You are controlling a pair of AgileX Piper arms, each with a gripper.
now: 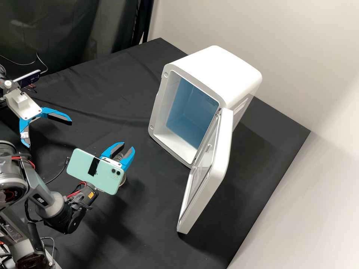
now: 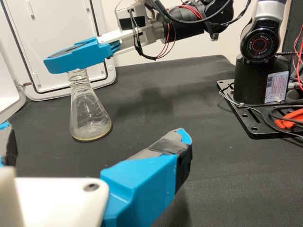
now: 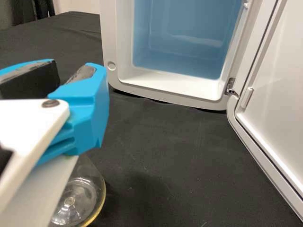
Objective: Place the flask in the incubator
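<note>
On the black bench (image 1: 112, 82) the flask (image 2: 89, 113) stands upright, the right gripper (image 1: 127, 147) down at its neck; whether it's pinching, I can't tell.

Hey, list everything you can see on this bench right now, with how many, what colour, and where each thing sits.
flask: 1, clear glass, upright on the bench near the open door.
incubator: 1, white with blue inside, on the bench, opening toward the arms.
door: 1, white, swung open.
bench: 1, black, under everything.
phones: 2, one mint green, mounted on the right arm, one on the left arm.
left end effector: 1, white with blue fingers, open, apart from the flask.
right end effector: 1, white and blue, at the flask's neck.
</note>
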